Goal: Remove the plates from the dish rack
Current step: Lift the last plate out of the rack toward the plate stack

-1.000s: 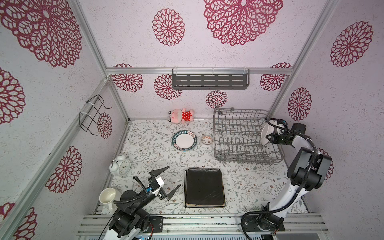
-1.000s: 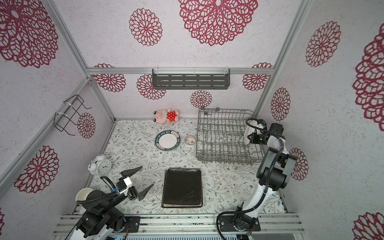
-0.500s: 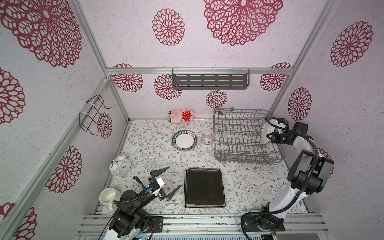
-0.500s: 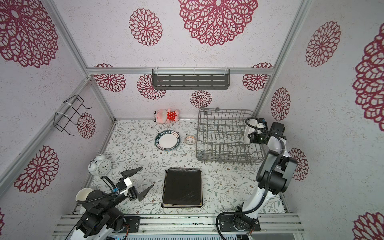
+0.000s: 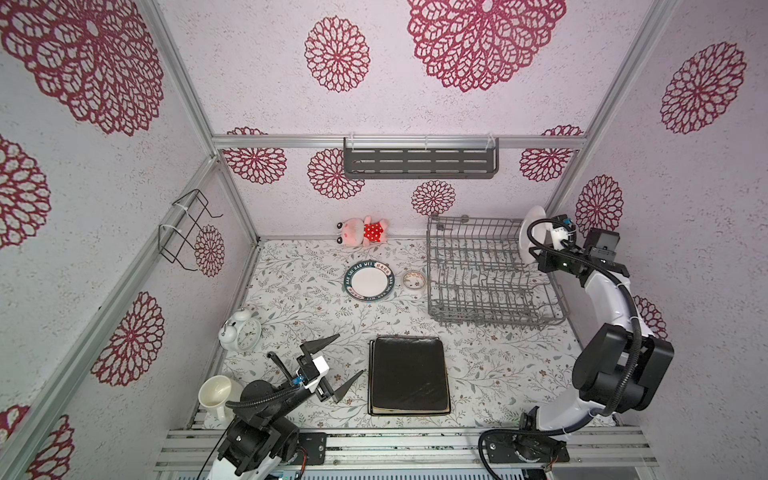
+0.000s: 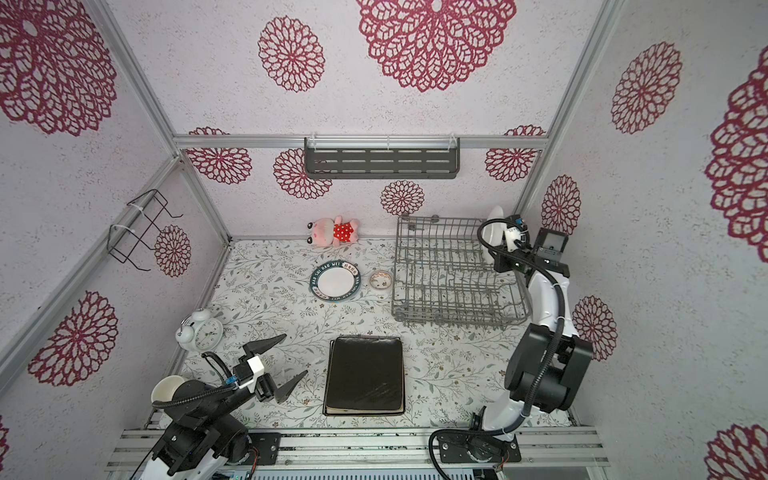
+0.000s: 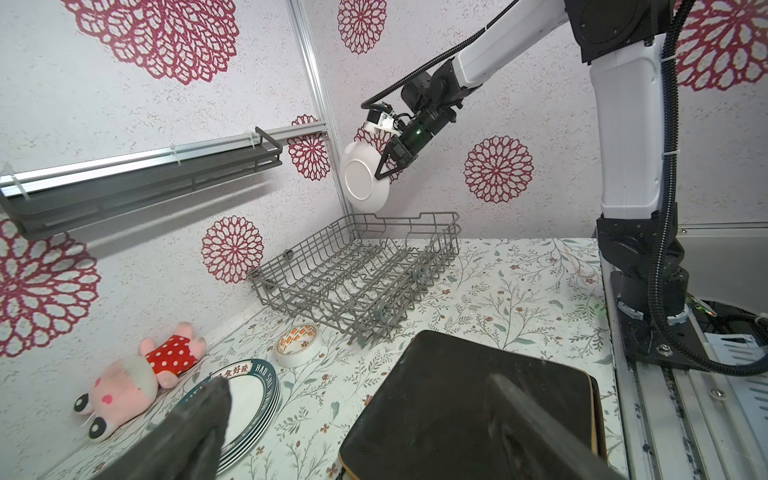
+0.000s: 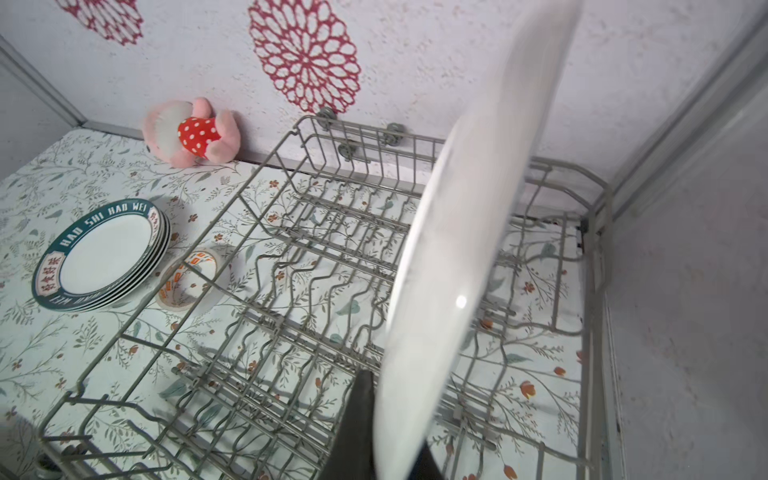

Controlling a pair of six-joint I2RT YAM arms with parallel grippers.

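In both top views the right arm stood up from its base at the front right and bent back to the rear right corner. There a round white plate stood on edge above the far right corner of the dish rack, its faces turned left and right and its edge line running front to back. The left fingers were spread fully apart and empty, high over the surface at the front left. They were held well above the level of a flat stack of black square plates.

In the left wrist view the right fingers were clamped on the plate's rim. The plate's underside, with its foot ring, faced this camera, and it tilted slightly off upright. Whether its lower edge touched the rack's far rim could not be told.

In the right wrist view the plate was blurred and nearly edge-on over the rack's tines, with one dark finger at its lower rim. A stack of round lettered plates and a small bowl lay outside the rack's left wall.
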